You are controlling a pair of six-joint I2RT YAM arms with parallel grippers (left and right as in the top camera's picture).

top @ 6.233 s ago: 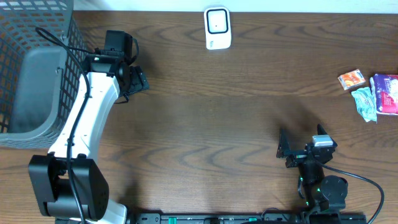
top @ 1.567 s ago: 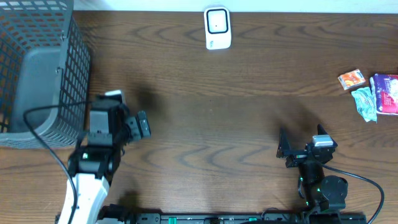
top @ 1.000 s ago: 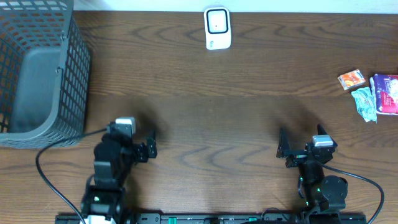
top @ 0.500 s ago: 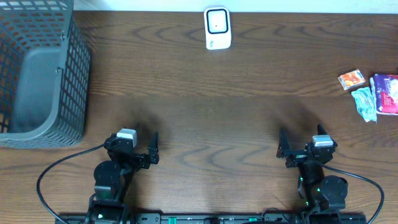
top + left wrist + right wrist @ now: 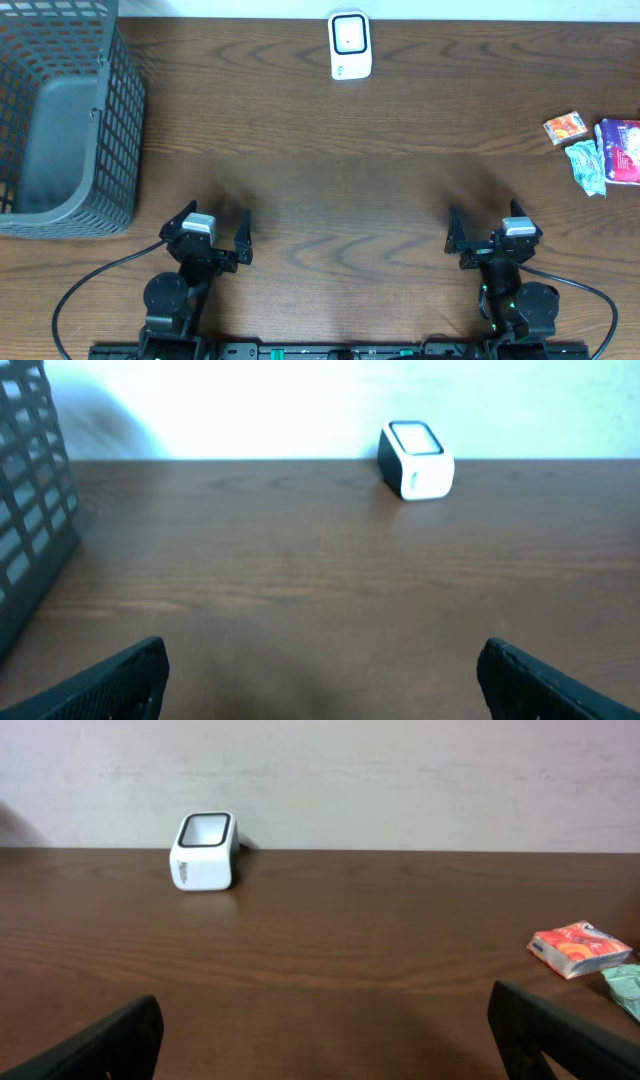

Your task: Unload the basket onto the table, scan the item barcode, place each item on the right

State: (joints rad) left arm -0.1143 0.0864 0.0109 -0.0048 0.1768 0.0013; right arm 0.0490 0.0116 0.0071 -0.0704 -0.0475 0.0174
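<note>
The white barcode scanner [image 5: 350, 45] stands at the table's far middle, and shows in the left wrist view [image 5: 416, 459] and the right wrist view [image 5: 204, 851]. Small packaged items lie at the far right: an orange packet [image 5: 566, 127] [image 5: 580, 949], a purple packet [image 5: 622, 150] and a teal wrapper [image 5: 587, 166]. My left gripper [image 5: 215, 224] [image 5: 322, 658] is open and holds nothing, raised at the front left. My right gripper [image 5: 485, 222] [image 5: 325, 1010] is open and holds nothing at the front right, well short of the items.
A dark grey mesh basket [image 5: 110, 120] fills the far left corner; its wall shows at the left edge of the left wrist view [image 5: 30, 510]. Bare brown wood lies between both grippers and the scanner.
My left arm has drawn back from beside the basket to the table's front edge, its gripper open all the while. The right arm has not moved.
</note>
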